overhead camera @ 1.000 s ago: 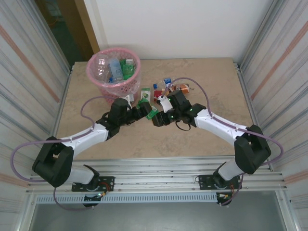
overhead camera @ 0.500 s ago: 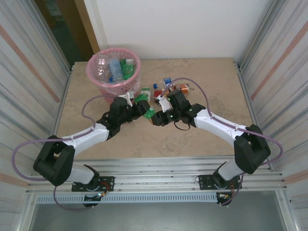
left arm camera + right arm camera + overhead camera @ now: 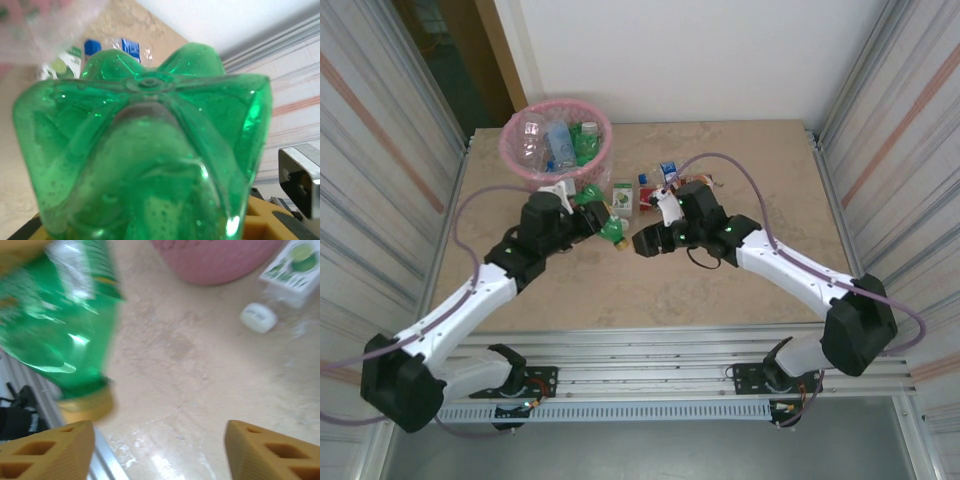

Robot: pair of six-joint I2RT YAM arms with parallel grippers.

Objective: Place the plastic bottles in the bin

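Top external view: the left gripper [image 3: 592, 216] is clamped on a green bottle [image 3: 609, 230], carrying it just beside the pink lattice bin [image 3: 512, 160], which contains several plastic bottles [image 3: 556, 140]. The right gripper [image 3: 642, 241] lies just right of that bottle's yellow-capped end, apart from it. Loose bottles [image 3: 667, 172] lie on the table [image 3: 750, 150] behind both grippers (their number cannot be told). Left wrist view: the lobed base of the green bottle [image 3: 145, 145] faces the lens at close range. Right wrist view: the fingers [image 3: 45, 450] of the right gripper [image 3: 157, 442] stand spread, with bare table between them and nothing gripped. The green bottle [image 3: 65, 325] appears blurred at upper left, and a clear bottle [image 3: 285, 280] with a white cap lies near the bin [image 3: 215, 260].
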